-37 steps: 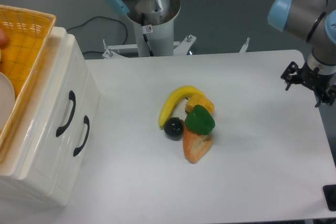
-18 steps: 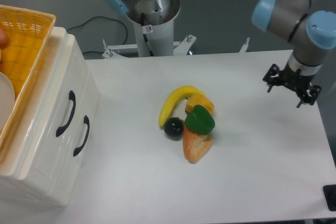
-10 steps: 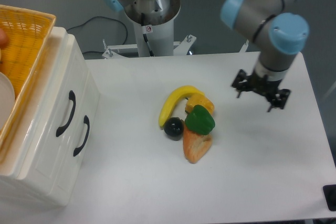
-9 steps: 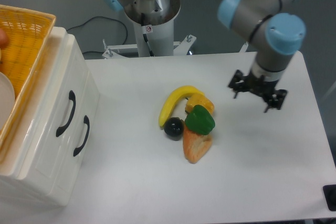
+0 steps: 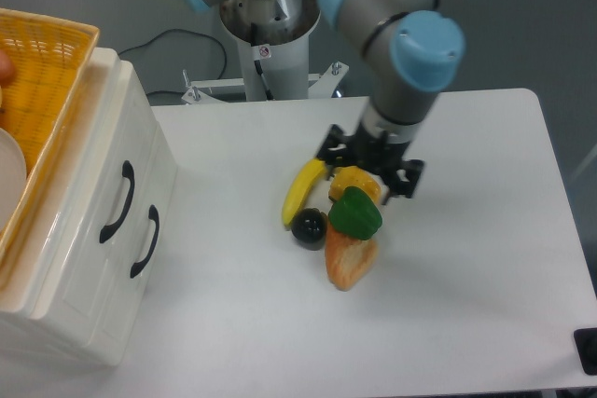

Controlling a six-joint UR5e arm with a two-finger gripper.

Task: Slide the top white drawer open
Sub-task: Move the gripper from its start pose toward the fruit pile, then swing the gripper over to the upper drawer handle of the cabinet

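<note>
Arm bent over tabletop (image 5: 466,277) centre, claw (image 5: 369,163) pointing down above banana (image 5: 300,191); fingers spread, holding nothing; drawer (image 5: 104,188) closed.

- The top white drawer (image 5: 89,195): glossy cream finish, smooth black handle.
- Basket (image 5: 42,81): rough yellow weave.
- Surface (image 5: 466,277): matt white.
- Claw (image 5: 370,164): matt black.
</note>
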